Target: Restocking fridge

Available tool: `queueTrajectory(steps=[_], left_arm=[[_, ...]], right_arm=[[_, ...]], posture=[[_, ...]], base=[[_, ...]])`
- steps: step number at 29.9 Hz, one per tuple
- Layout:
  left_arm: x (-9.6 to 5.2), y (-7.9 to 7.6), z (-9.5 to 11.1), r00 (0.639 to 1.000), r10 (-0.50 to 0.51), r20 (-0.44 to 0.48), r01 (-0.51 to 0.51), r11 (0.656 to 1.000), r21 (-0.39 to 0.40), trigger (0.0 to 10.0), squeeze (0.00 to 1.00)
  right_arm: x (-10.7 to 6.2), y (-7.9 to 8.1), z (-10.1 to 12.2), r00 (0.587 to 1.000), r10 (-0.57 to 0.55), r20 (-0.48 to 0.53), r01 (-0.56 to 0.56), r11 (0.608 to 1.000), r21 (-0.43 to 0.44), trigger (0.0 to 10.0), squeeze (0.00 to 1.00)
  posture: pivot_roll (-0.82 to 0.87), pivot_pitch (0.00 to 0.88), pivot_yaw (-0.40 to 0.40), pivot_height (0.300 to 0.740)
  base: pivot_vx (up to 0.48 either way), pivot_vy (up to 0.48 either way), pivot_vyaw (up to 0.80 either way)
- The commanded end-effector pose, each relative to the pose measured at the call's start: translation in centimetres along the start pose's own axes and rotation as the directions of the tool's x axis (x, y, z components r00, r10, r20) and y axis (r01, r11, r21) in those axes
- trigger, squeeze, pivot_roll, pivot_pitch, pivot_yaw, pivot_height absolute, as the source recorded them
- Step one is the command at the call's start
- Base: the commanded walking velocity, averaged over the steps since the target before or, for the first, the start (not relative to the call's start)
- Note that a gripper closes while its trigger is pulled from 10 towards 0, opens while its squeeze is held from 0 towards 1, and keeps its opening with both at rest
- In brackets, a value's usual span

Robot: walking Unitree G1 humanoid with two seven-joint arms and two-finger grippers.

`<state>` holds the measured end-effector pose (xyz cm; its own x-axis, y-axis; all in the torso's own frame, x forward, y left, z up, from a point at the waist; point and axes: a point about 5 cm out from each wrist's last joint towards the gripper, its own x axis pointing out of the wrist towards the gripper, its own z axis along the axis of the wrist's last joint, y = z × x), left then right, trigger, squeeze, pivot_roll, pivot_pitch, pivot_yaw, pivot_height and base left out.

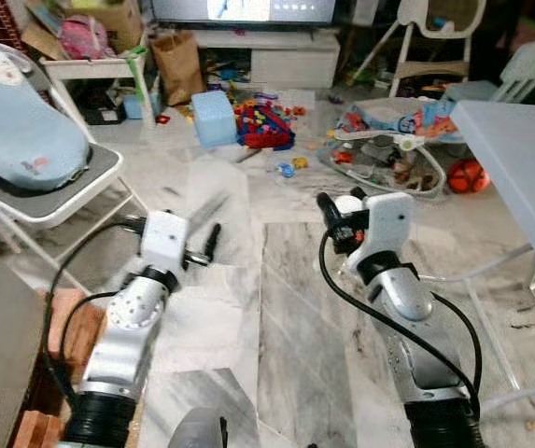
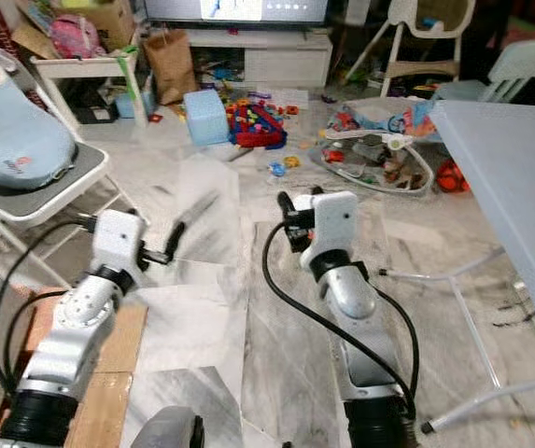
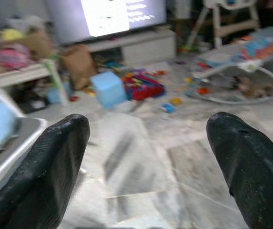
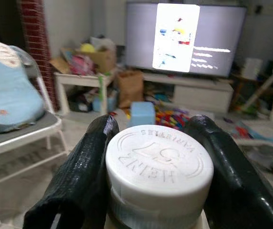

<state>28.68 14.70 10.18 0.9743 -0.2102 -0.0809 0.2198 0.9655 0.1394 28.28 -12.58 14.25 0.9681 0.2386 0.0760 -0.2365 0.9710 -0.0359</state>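
A squat container with a white embossed screw cap (image 4: 159,164) sits clamped between the two black fingers (image 4: 81,176) of the right gripper (image 1: 340,217), cap pointing up between the fingers, so its long axis runs across that arm. The arm carries it out in front at mid height over the grey marble floor (image 1: 276,280). The left gripper (image 3: 150,143) is spread wide and holds nothing, level beside it. No fridge is visible ahead, only scattered toys (image 1: 265,126) and a folding chair (image 1: 52,191); the robot probably must turn before stocking.
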Motion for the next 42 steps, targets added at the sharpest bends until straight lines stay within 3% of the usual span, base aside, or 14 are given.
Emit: queueTrajectory(steps=[1, 6, 8, 14, 18, 25, 33, 42], left_arm=[[0.0, 0.3, -0.6, 0.999, 0.022, -0.025, -0.022, 1.0, -0.005, 10.0, 0.0], [0.3, 1.6, -0.9, 0.99, 0.132, -0.039, -0.132, 0.991, -0.003, 10.0, 0.0], [0.5, 3.7, -1.4, 0.949, 0.304, -0.077, -0.304, 0.952, 0.014, 10.0, 0.0], [-0.3, 5.5, -1.9, 0.917, 0.387, -0.096, -0.388, 0.922, 0.007, 10.0, 0.0], [-0.2, 5.5, -2.1, 0.914, 0.393, -0.104, -0.396, 0.918, -0.012, 10.0, 0.0], [0.9, 4.5, -2.0, 0.924, 0.368, -0.109, -0.372, 0.928, -0.023, 10.0, 0.0], [1.5, 3.5, -1.6, 0.94, 0.333, -0.081, -0.338, 0.939, -0.059, 10.0, 0.0], [1.4, 3.7, -1.7, 0.933, 0.349, -0.082, -0.354, 0.934, -0.048, 10.0, 0.0]], right_arm=[[0.0, -0.1, 0.6, 0.999, 0.001, 0.037, -0.001, 1.0, -0.022, 10.0, 0.0], [-0.1, 0.0, 0.3, 1.0, 0.007, 0.026, -0.007, 1.0, -0.017, 10.0, 0.0], [0.1, 0.2, 0.2, 0.999, 0.036, 0.019, -0.036, 0.999, -0.017, 10.0, 0.0], [0.0, 0.3, -0.5, 1.0, 0.031, -0.002, -0.031, 0.999, -0.019, 10.0, 0.0], [0.4, 0.5, -0.4, 0.998, 0.058, 0.005, -0.057, 0.997, -0.045, 10.0, 0.0], [1.4, -0.7, 0.4, 0.999, 0.048, 0.021, -0.047, 0.996, -0.079, 10.0, 0.0], [0.0, -0.6, -0.6, 0.999, 0.041, -0.013, -0.042, 0.997, -0.07, 10.0, 0.0], [-1.6, 0.0, -1.3, 0.998, 0.057, -0.033, -0.059, 0.996, -0.062, 10.0, 0.0]], posture=[[0.05, 0.0, -0.01, 0.74], [0.06, 0.0, -0.017, 0.74], [0.07, 0.0, -0.013, 0.74], [0.09, 0.0, -0.026, 0.74], [0.08, 0.0, -0.025, 0.74], [0.06, 0.0, -0.025, 0.74], [0.04, 0.0, -0.028, 0.74], [0.04, 0.0, -0.03, 0.74]], base=[[0.0, 0.0, 0.8], [0.0, 0.0, 0.8], [0.0, 0.0, 0.8], [0.0, 0.0, 0.8], [0.0, 0.0, 0.8], [0.0, 0.402, 0.8], [0.0, 0.466, 0.4], [0.0, 0.304, 0.09]])
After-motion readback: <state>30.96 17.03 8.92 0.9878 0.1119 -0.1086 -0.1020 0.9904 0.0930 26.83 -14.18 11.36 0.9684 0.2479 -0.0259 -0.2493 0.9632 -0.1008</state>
